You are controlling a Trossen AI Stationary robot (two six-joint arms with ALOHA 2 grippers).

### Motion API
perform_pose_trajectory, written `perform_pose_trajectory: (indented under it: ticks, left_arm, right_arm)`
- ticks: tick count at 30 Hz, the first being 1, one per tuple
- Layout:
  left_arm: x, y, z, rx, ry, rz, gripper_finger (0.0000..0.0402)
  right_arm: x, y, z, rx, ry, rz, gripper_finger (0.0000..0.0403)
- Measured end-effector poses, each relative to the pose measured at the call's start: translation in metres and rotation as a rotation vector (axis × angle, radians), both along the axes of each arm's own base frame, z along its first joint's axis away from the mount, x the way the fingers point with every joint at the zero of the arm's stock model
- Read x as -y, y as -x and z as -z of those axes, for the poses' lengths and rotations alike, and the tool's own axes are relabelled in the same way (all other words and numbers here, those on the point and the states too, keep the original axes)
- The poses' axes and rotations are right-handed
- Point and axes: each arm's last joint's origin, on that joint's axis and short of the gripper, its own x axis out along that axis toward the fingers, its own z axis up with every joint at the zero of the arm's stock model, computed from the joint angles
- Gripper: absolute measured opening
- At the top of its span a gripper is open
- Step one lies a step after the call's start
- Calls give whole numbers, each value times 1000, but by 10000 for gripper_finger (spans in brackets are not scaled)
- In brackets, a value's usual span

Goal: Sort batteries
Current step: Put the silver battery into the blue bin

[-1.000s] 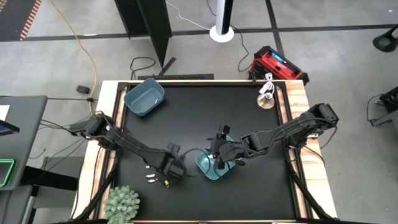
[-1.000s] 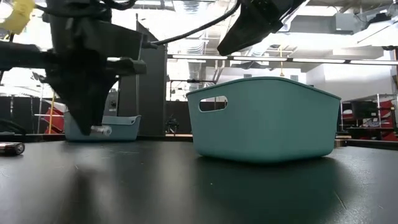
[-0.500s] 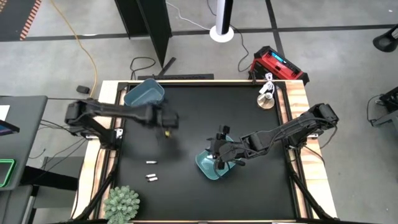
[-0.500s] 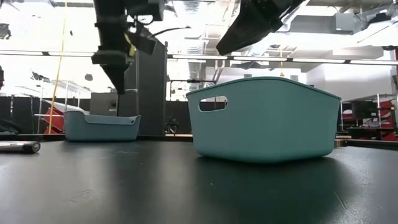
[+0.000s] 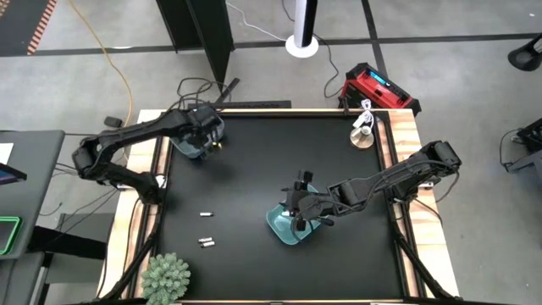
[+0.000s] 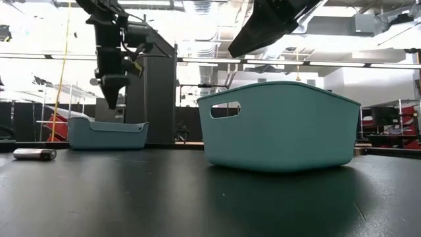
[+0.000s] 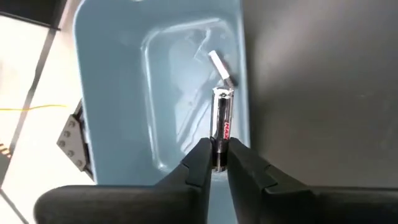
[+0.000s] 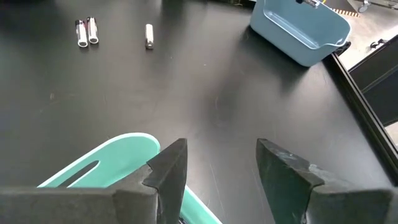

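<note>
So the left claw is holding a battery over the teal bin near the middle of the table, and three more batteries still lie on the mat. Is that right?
Not quite. The left claw holds its battery over the blue bin at the table's far left corner, not the teal bin; the left wrist and high views show this. Three batteries do still lie on the mat.

The dark left arm reaches to the table's far-left corner, its two-finger left gripper (image 7: 217,158) pinched shut, while the dark right arm stretches toward the table's middle, right gripper (image 8: 217,165) spread apart.
</note>
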Motion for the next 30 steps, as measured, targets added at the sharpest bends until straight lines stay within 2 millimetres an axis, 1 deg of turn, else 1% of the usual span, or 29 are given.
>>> perform_pose_trajectory:
  ticks: [3,10,13,15,17,21,25,27,30]
  left_arm:
    - [-6,4,0,-17,3,-1,67]
    - [-9,6,0,-24,2,9,174]
    - [-1,2,1,25,101,96,201]
    - [9,-3,0,80,185,169,205]
    - [22,-10,-1,97,216,250,205]
    - [48,-18,-2,60,252,388,196]
    - [73,-22,0,39,345,480,189]
    - [85,-24,6,26,358,512,186]
    - [99,-20,24,-24,390,524,185]
  right_arm:
    - [0,0,0,0,0,0,207]
    - [0,0,0,-1,4,-3,207]
    - [0,0,0,-2,4,-3,207]
    - [0,0,0,-2,4,-3,207]
    - [0,0,0,-1,4,-3,207]
    - [0,0,0,-2,4,-3,207]
    - [0,0,0,-3,6,-4,207]
    - [0,0,0,-3,6,-4,207]
    - [0,0,0,-3,6,-4,207]
